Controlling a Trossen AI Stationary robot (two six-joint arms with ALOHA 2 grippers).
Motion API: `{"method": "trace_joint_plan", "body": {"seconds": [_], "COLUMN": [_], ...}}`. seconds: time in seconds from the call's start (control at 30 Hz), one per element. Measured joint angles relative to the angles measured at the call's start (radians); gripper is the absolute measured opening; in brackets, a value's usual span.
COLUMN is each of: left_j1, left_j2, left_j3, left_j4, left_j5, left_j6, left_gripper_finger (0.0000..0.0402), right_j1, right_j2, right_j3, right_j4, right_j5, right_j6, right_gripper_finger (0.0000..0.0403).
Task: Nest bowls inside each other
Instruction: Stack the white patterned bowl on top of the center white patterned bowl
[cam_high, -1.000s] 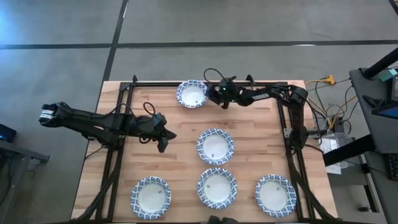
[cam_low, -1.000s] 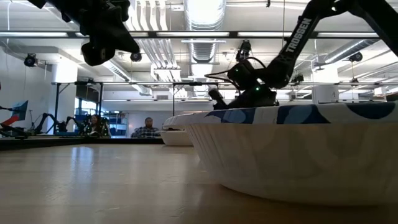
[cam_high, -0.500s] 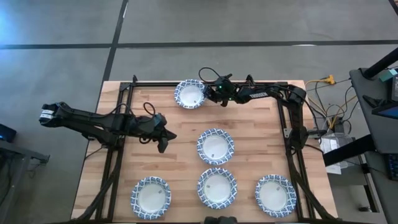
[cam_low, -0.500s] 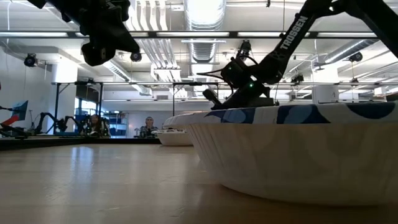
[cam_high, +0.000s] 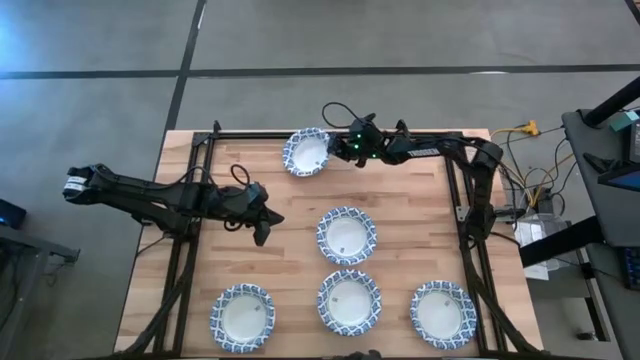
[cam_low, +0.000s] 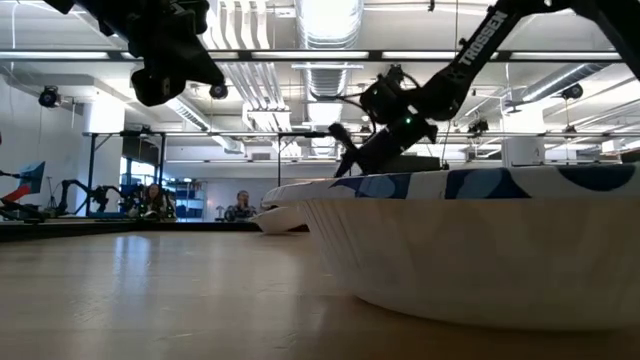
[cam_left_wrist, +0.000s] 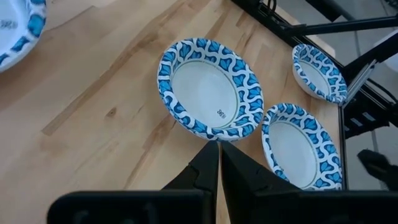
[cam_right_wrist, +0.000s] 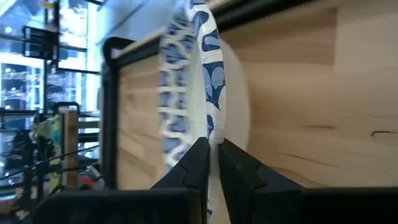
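Several blue-and-white rimmed bowls show in the high view. One is at the far edge (cam_high: 305, 153), one at mid-table (cam_high: 346, 235), and three stand in a near row (cam_high: 242, 317), (cam_high: 349, 301), (cam_high: 442, 313). My right gripper (cam_high: 334, 150) is shut on the far bowl (cam_right_wrist: 186, 81). That bowl is tilted, its left side on the table. My left gripper (cam_high: 262, 232) hangs shut above the table's left half, touching nothing. Its wrist view looks down past its fingers (cam_left_wrist: 219, 163) onto the middle bowl (cam_left_wrist: 208, 87). My right gripper pinches the far bowl's rim (cam_right_wrist: 212, 127) between its two fingers, on the side toward the table's right edge (cam_high: 326, 151). The fingers come from the table's right, slanting down (cam_low: 345, 160). The bowl is tilted, gripped side up, its opposite side low (cam_low: 272, 216).
A black metal frame (cam_high: 205, 150) runs along the table's left, far and right edges. The nearest bowl (cam_low: 470, 250) fills the low view's right half. Bare wood lies between the left gripper and the middle bowl. People sit far behind the table (cam_low: 240, 205).
My right gripper has shut on the far bowl's right rim and risen a little. The bowl's gripped side has tipped up while its other side stays low.
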Motion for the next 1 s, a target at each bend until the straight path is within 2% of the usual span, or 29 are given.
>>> {"method": "trace_joint_plan", "body": {"seconds": [0.23,0.53,0.77,1.0], "left_j1": [0.000,0.000,0.000,0.000], "left_j2": [0.000,0.000,0.000,0.000], "left_j3": [-0.005,-0.022,-0.023,-0.023], "left_j4": [-0.001,-0.001,0.001,0.008], "left_j5": [0.000,-0.001,-0.001,-0.003], "left_j6": [0.001,0.006,0.028,0.060], "left_gripper_finger": [0.0002,0.0002,0.0002,0.0002], "right_j1": [0.008,0.063,0.152,0.320], "right_j2": [-0.149,-0.456,-0.778,-1.114], "right_j3": [-0.049,-0.199,-0.383,-0.559], "right_j4": [-0.034,-0.166,-0.187,-0.294], "right_j5": [0.000,0.001,0.001,0.001], "right_j6": [-0.057,-0.157,-0.087,0.041], "right_gripper_finger": [0.0027,0.0027,0.0027,0.0027]}}
